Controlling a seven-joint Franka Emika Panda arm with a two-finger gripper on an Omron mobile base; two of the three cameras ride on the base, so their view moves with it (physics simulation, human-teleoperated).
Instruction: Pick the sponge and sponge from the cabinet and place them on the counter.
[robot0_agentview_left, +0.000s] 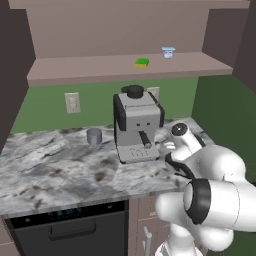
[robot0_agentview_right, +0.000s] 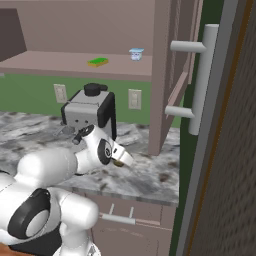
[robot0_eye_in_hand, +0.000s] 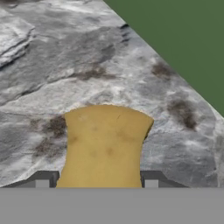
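Tan-yellow sponge (robot0_eye_in_hand: 105, 146), mottled with brownish spots, held between the two dark finger tips of the gripper (robot0_eye_in_hand: 97, 179); the jaws stand about half open, one tip against each side of the block. No brand, label or writing can be read on it, nor on anything else in the scene. Below the sponge lies the marble-patterned counter (robot0_eye_in_hand: 52, 74), bare veined surface on every side, running to the green wall (robot0_eye_in_hand: 183, 39) at the upper right of the hand view.

In the right base view the gripper (robot0_agentview_right: 121, 161) hangs low over the counter (robot0_agentview_right: 150, 172), near its front edge, with a glimpse of the tan block at its tip. The stretch of worktop from there to the cabinet's side panel (robot0_agentview_right: 160, 75) is open.

Green sponge (robot0_agentview_left: 142, 62), with its yellow layer, rests on the open cabinet (robot0_agentview_left: 75, 67) shelf, near the shelf's front edge. A small white cup (robot0_agentview_left: 168, 52) with a blue rim stands just to its right, apart from it.

A grey coffee machine (robot0_agentview_left: 136, 125) stands on the counter (robot0_agentview_left: 55, 170) directly left of the arm, a small grey cup (robot0_agentview_left: 94, 136) beside it. The counter left of the machine is free to its front edge, above the dark dishwasher (robot0_agentview_left: 70, 227). A long grey bar handle (robot0_agentview_right: 202, 80) on the open door juts into the right foreground.
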